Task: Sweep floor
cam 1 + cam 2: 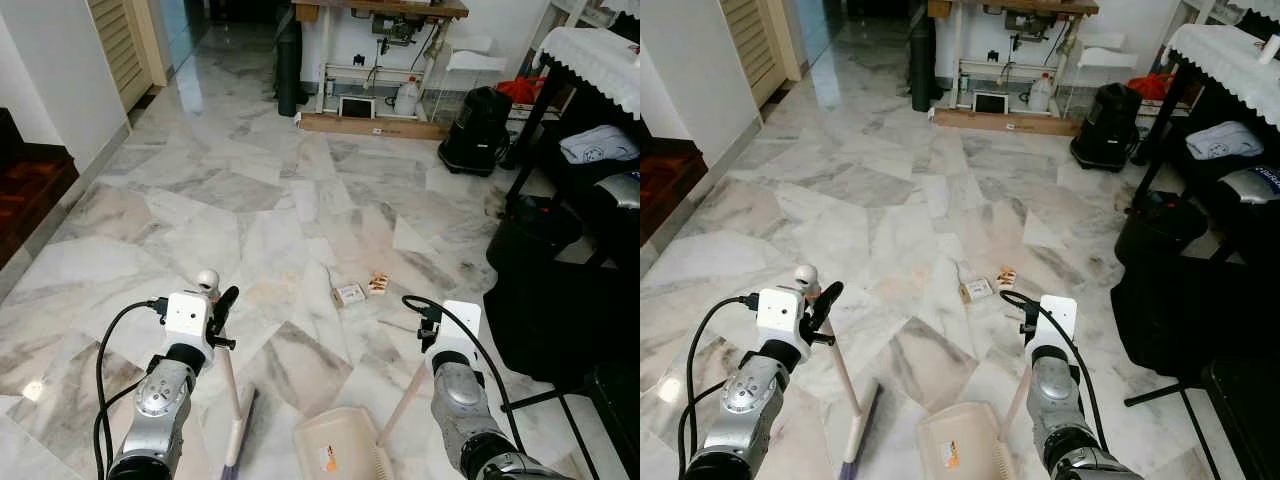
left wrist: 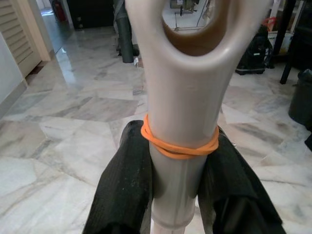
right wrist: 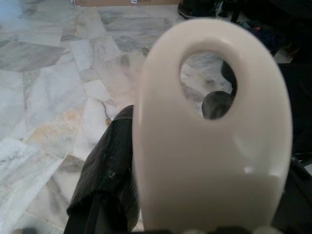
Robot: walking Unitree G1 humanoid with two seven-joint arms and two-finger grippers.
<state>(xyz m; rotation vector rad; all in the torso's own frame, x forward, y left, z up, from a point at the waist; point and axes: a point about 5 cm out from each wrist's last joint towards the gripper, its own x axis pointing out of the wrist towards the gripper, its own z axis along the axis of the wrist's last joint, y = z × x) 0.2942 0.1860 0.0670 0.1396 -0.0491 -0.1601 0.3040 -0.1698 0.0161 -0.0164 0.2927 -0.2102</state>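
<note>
— Left eye view: where does the litter lie on the grey-veined white marble floor [image 1: 200, 190]?
— Ahead, slightly right of centre: a small cardboard packet [image 1: 349, 294] and an orange-brown scrap [image 1: 378, 283], just beside each other, beyond both tools.
— Which tool is nearer?
— The cream plastic dustpan [image 1: 335, 446], its handle clamped in the right gripper [image 3: 195, 204]. The left gripper [image 2: 178, 170] is closed round the beige broom handle [image 2: 183, 107], which slants down toward the centre.

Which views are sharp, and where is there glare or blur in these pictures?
Left eye view: sharp, window glare on the far marble floor. Left wrist view: broom handle is close but clear. Right wrist view: dustpan handle is slightly soft, floor behind it blurred.
</note>
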